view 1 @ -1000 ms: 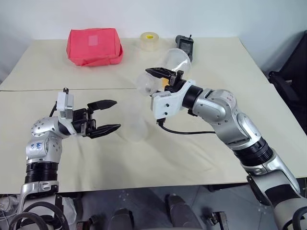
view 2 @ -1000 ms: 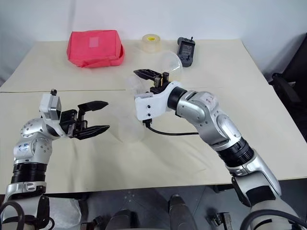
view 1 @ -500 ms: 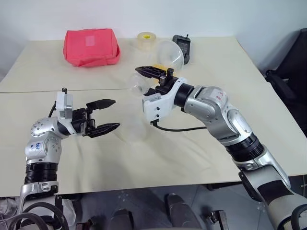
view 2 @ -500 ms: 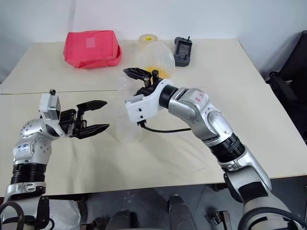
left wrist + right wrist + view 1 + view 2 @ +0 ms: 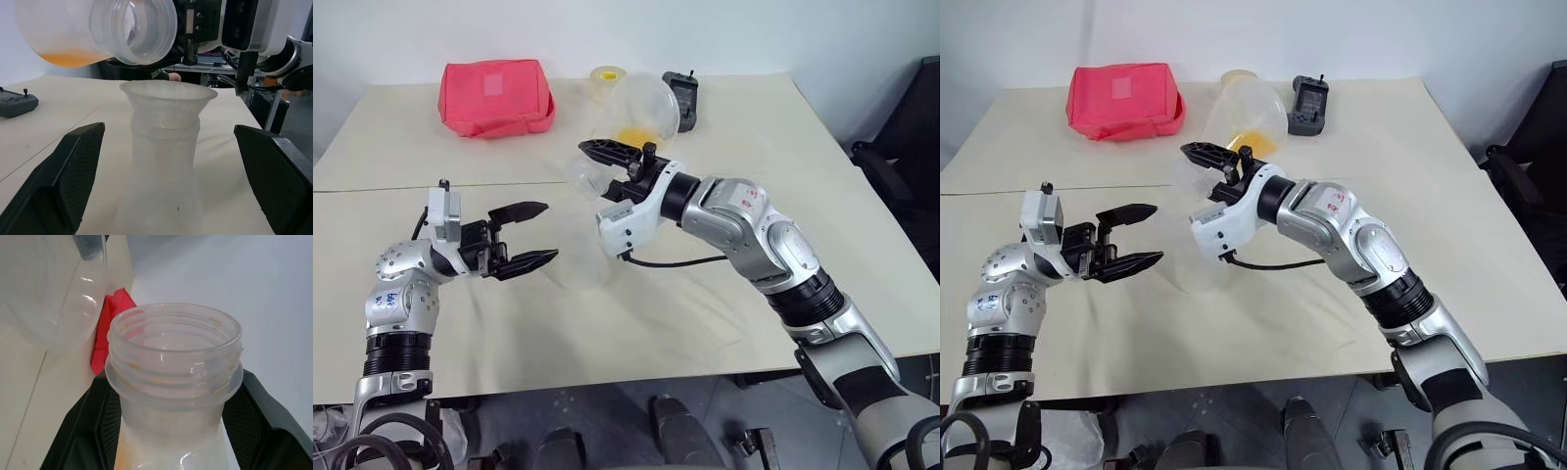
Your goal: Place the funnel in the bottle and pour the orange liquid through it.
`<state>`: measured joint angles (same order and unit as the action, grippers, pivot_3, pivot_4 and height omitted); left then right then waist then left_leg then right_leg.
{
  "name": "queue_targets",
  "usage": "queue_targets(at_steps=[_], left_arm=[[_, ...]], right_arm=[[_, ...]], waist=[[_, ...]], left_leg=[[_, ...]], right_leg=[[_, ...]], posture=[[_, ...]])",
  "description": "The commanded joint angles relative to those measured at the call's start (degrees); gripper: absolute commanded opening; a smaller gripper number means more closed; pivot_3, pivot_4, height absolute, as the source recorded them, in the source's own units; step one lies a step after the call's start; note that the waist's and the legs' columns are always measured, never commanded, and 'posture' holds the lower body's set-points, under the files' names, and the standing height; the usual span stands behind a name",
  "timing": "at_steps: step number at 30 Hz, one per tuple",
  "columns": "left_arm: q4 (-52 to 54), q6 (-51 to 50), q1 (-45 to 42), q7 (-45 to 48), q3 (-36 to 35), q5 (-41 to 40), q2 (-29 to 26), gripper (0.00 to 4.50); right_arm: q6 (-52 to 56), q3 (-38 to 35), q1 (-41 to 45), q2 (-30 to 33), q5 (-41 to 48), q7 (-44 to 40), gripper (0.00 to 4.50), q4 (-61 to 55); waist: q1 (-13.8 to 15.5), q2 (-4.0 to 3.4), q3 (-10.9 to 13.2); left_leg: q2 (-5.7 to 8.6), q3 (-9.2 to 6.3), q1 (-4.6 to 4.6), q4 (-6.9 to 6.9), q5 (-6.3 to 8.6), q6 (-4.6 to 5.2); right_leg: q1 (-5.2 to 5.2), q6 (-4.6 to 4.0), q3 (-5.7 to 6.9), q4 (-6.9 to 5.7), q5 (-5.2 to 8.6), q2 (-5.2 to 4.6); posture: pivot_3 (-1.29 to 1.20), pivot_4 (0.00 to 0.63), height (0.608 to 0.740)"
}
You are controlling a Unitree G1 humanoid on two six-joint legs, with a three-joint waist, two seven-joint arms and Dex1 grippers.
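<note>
Funnel (image 5: 168, 100) sits in your bottle (image 5: 164, 181); right claw (image 5: 625, 157) clamps the tilted jar (image 5: 631, 127), left claw (image 5: 532, 238) gapes empty.

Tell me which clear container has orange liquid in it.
The tilted jar held in the right claw; the bottle with the funnel stands empty.
</note>
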<state>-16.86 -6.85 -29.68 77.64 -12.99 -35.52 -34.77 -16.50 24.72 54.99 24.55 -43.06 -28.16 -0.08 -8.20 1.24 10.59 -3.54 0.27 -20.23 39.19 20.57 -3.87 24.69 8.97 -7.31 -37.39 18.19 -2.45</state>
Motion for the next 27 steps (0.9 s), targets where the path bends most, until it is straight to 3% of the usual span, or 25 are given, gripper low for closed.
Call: queue_targets(at_steps=[1, 27], left_arm=[[0.1, 0.7, 0.1, 0.0, -1.1, -0.1, -0.3, 4.5], [0.5, 0.5, 0.4, -0.5, -1.4, -0.2, -0.7, 4.5]], right_arm=[[-1.8, -0.2, 1.9, -0.5, -1.1, 2.1, 2.43, -0.9], [-9.3, 0.8, 5.4, 0.4, -8.3, 9.4, 2.43, 5.2]], waist=[[0.0, 0.0, 0.0], [-0.2, 0.0, 0.0]], left_leg=[[0.0, 0.0, 0.0, 0.0, 0.0, 0.0], [0.01, 0.0, 0.0, 0.0, -0.01, -0.02]], right_leg=[[0.0, 0.0, 0.0, 0.0, 0.0, 0.0], [0.01, 0.0, 0.01, -0.03, 0.0, -0.03]], posture=[[0.0, 0.15, 0.74], [0.0, 0.15, 0.74]])
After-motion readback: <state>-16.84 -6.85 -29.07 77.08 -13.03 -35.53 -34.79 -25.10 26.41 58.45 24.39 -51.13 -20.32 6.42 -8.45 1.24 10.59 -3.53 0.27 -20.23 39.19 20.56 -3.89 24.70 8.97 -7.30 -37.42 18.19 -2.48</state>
